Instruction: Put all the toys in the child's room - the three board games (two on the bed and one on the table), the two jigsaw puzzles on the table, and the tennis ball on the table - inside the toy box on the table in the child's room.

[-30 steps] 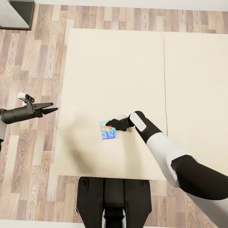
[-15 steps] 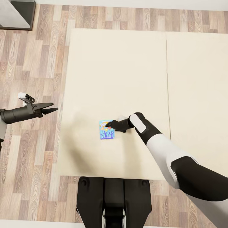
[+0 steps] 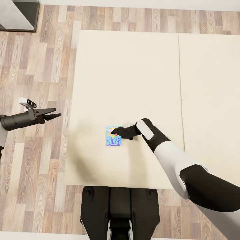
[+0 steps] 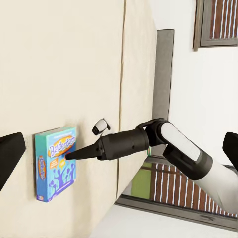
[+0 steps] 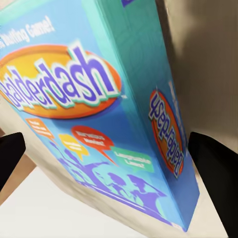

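- Small blue flat "Balderdash" board game box lay face-up on the wide cream mattress of the bed, near its front edge, well left of the seam.
- Right hand reached low over the box's top end, fingers spread to either side as seen from its wrist, box touched and moving along with the hand over the bed; whether it was gripped hard to judge.
- Left hand hung apart from the bed over the wood floor, empty, jaws open.
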`<state>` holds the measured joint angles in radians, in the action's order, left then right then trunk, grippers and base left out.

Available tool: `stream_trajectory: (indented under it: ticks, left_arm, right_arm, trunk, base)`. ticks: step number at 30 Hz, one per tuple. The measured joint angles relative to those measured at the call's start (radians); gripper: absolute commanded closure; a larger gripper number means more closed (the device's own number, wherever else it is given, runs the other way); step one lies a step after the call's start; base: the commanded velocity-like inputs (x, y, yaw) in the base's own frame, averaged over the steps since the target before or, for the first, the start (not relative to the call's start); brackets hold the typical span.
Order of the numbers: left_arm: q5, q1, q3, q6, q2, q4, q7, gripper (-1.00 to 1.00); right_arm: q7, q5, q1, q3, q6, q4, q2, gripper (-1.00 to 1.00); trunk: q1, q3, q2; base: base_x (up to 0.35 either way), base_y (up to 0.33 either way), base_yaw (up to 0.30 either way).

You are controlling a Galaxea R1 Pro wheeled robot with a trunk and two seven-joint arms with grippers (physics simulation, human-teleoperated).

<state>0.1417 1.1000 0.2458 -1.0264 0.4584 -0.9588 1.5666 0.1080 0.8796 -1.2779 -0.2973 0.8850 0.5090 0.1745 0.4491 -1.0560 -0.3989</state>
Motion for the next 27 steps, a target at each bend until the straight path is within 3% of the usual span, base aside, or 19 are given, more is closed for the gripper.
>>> stream_trajectory:
  ticks: [27]
  left_arm:
    - [0.0,-0.002,0.0,0.0,0.0,0.0,0.0,-1.0]
  right_arm:
    - [0.001,0.006,0.0,-0.001,0.004,0.0,0.0,-1.0]
  trunk:
    - [0.0,0.0,0.0]
  base:
    - [0.005,0.062,0.0]
